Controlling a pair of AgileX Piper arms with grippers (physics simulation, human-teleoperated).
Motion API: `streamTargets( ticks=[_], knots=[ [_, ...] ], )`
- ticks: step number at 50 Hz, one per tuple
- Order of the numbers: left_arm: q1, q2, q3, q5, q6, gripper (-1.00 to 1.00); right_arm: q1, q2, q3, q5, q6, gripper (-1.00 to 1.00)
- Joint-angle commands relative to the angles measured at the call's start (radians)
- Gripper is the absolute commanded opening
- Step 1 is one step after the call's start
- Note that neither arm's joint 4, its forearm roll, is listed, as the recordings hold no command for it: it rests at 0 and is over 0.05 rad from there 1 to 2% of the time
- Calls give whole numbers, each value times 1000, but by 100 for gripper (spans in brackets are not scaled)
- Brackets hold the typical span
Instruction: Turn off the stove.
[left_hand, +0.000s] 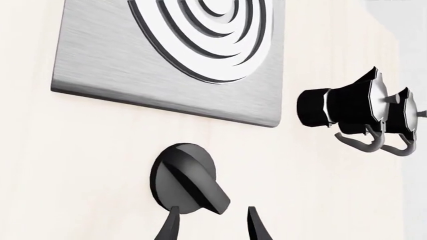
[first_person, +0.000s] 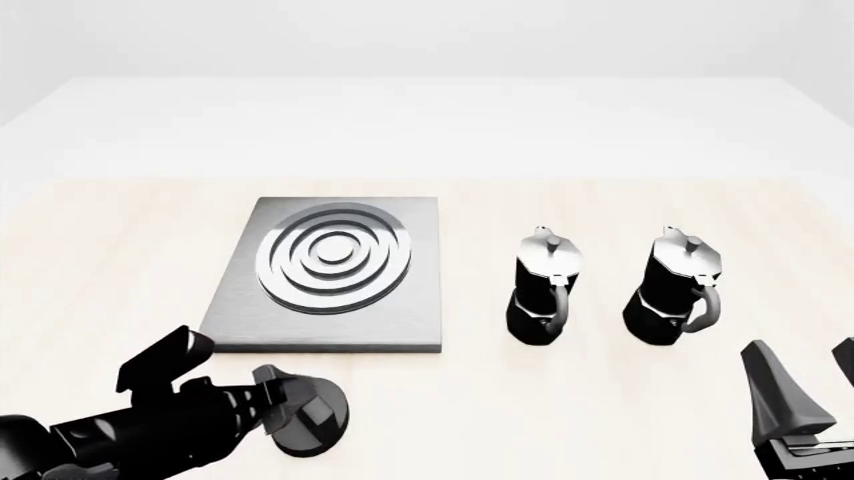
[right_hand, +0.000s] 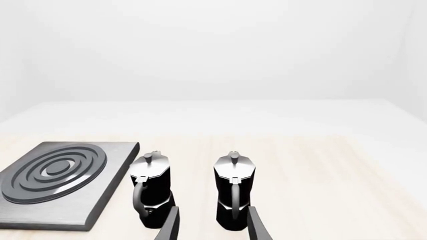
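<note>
The stove (first_person: 327, 275) lies flat on the table (first_person: 134, 230), left of two moka pots (first_person: 543, 290). Its black knob (first_person: 314, 420) sits just before it, half hidden by the left gripper (left_hand: 212, 225), fingers spread, one touching it. The right gripper (right_hand: 212, 225), cropped, gapes empty.

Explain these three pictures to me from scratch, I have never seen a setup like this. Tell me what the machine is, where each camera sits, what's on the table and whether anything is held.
These are simulator renders of two robot arms at a table. The front view looks down from behind them; the other two cameras ride on the wrists. On the table lie a grey stove, its black knob and two moka pots. The left gripper is open at the knob; the right gripper is open and holds nothing.
</note>
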Motion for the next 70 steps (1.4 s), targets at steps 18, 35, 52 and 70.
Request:
streamTargets(
  ticks=[18,35,52,70],
  knots=[
    [44,196,-11,-184,31,100,6,0,1,3,4,100],
    [53,285,11,-262,35,100,6,0,1,4,5,100],
    [39,314,2,-297,11,100,6,0,1,4,10,100],
    [17,333,-53,-289,11,100,6,0,0,5,17,100]
  ],
)
